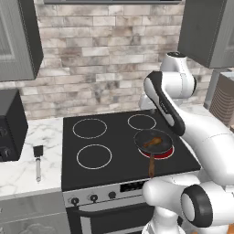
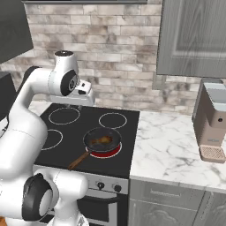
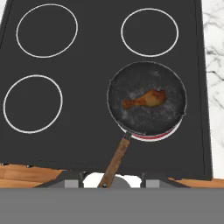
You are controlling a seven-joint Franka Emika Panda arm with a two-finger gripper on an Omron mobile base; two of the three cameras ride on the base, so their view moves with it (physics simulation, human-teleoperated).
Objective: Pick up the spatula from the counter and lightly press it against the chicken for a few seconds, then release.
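Note:
The spatula [image 1: 38, 161], with a black head and a grey handle, lies on the marble counter left of the stove, handle toward the front edge. The chicken drumstick [image 1: 153, 142] [image 2: 102, 141] [image 3: 145, 99] sits in a dark pan [image 1: 142, 136] [image 2: 93, 135] [image 3: 144, 76] on the front right burner. The pan's wooden handle [image 3: 116, 159] points toward the stove front. My gripper [image 2: 74, 106] [image 3: 111, 183] hangs high above the middle of the cooktop, looking straight down. Its fingertips [image 3: 73, 183] stand wide apart, open, holding nothing. The spatula is far to its left.
The black cooktop [image 1: 109, 137] has a red glow under the pan. A black appliance [image 1: 9, 125] stands on the left counter behind the spatula. A coffee machine [image 2: 212, 119] stands on the right counter. Wall cabinets hang above both sides.

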